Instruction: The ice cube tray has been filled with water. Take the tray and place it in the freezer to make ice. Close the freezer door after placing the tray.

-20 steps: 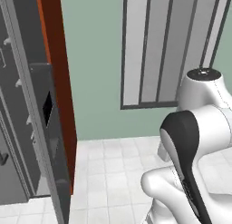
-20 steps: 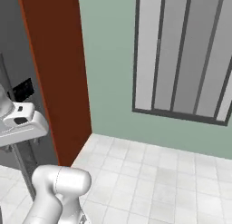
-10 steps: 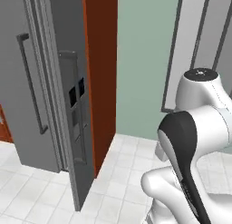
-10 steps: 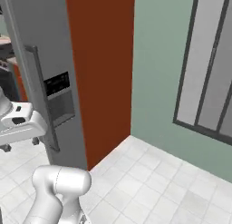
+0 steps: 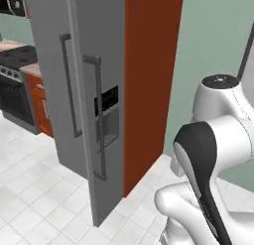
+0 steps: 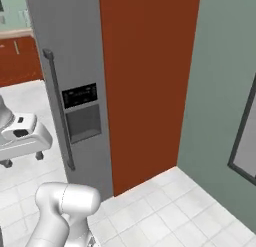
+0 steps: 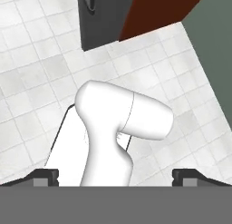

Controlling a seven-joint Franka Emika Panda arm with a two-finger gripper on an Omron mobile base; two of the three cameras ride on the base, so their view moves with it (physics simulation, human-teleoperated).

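since half a second ago the base has swung left, so the freezer [image 5: 94, 90] sits central in the left base view, its door [image 5: 101, 135] wide open beside the red-brown panel [image 5: 149, 80]. right base view: gripper [image 6: 22, 158] left of the freezer, finger spread unclear. hand view: floor tiles [image 7: 41, 51] below the freezer.

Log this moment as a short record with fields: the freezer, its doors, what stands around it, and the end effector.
freezer: tall matte-grey fridge-freezer cabinet, front towards the base cameras
freezer door: flat grey panel with dark bar handle, wide open
dispenser: dark panel on the door
beside freezer: red-brown wooden side panel
further left: black stove
floor: white tiles
end effector: fingertips wide apart, holding nothing
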